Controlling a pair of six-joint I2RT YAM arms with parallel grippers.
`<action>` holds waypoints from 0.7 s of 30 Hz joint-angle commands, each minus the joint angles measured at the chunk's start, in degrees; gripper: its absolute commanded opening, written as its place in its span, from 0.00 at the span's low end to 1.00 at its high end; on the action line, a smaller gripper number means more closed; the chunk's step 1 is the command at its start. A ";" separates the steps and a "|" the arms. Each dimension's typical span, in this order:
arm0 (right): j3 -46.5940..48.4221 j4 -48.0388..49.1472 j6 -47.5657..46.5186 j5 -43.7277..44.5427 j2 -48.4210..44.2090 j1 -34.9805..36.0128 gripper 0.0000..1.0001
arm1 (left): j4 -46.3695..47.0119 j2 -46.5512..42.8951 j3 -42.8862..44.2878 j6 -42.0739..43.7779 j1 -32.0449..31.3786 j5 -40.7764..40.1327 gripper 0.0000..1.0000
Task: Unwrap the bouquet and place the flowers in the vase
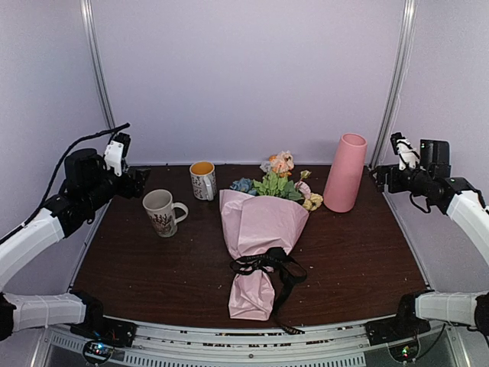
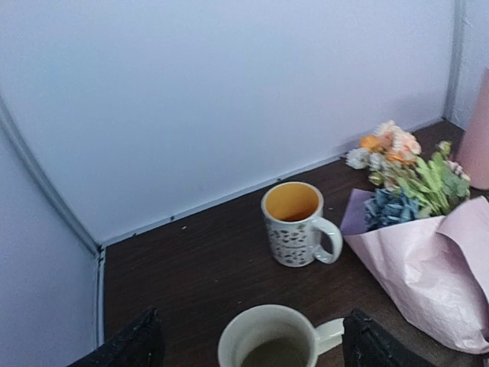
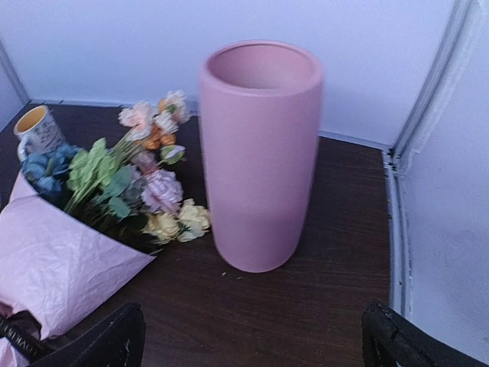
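At the frame's centre, on the dark surface [image 1: 153, 267], the pink-lilac tissue-paper bouquet [image 1: 256, 225] is being left untouched, left hand [image 1: 136, 182] and right hand [image 1: 382, 177] being held released at the edges; its black ribbon bow [image 1: 269, 264] is best being pulled by one tail.

**Open wood either side of the bouquet, crowded at its head**

The bouquet [image 1: 260, 237] lies lengthwise mid-table, its flowers [image 1: 279, 180] toward the back wall [image 1: 244, 76]. Right of its paper cone, the table [image 1: 363, 252] shows bare wood out to the edge. The vase [image 1: 345, 173] stands upright just beside the flowers on the right, leaving only a narrow gap. To their left stand an orange-lined mug [image 1: 202, 180] and, further left and nearer, a white mug [image 1: 162, 212]. Left of the ribbon bow [image 1: 267, 264] is bare wood.
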 commanded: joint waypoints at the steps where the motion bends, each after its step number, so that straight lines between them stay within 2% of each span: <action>1: 0.62 -5.31 -10.55 -20.06 0.14 0.92 0.99 | -8.36 2.85 9.43 1.71 -6.59 11.53 0.73; 2: 0.84 -6.39 -11.95 -22.06 0.23 1.68 0.97 | -10.95 3.79 11.18 0.75 -7.75 15.38 0.69; 4: 1.83 -9.22 -16.17 -25.52 0.36 3.48 0.93 | -14.90 5.22 13.69 -0.09 -11.16 17.60 0.66; 8: 3.54 -13.57 -22.08 -26.71 0.73 8.81 0.90 | -18.90 6.43 15.57 0.44 -20.48 15.59 0.70; 9: 3.87 -14.76 -23.49 -26.68 1.05 10.53 0.88 | -19.80 7.13 16.19 0.14 -22.67 15.46 0.73; 11: 3.46 -16.03 -24.27 -26.05 1.79 14.69 0.85 | -21.43 8.96 17.37 -0.83 -26.45 15.94 0.96; 12: 2.36 -14.69 -23.07 -25.92 2.29 16.62 0.82 | -21.94 9.99 17.69 -1.05 -28.46 16.11 0.98; 14: -1.04 -12.16 -20.85 -25.98 4.02 20.92 0.77 | -21.65 12.77 17.63 -1.67 -32.63 16.29 0.98; 17: -3.24 -12.43 -23.25 -24.28 8.00 28.50 0.67 | -22.14 18.85 18.41 -0.56 -37.61 15.32 0.89; 21: -2.94 -13.13 -25.52 -23.21 13.45 33.17 0.58 | -22.24 27.31 19.83 -0.27 -39.22 14.91 0.78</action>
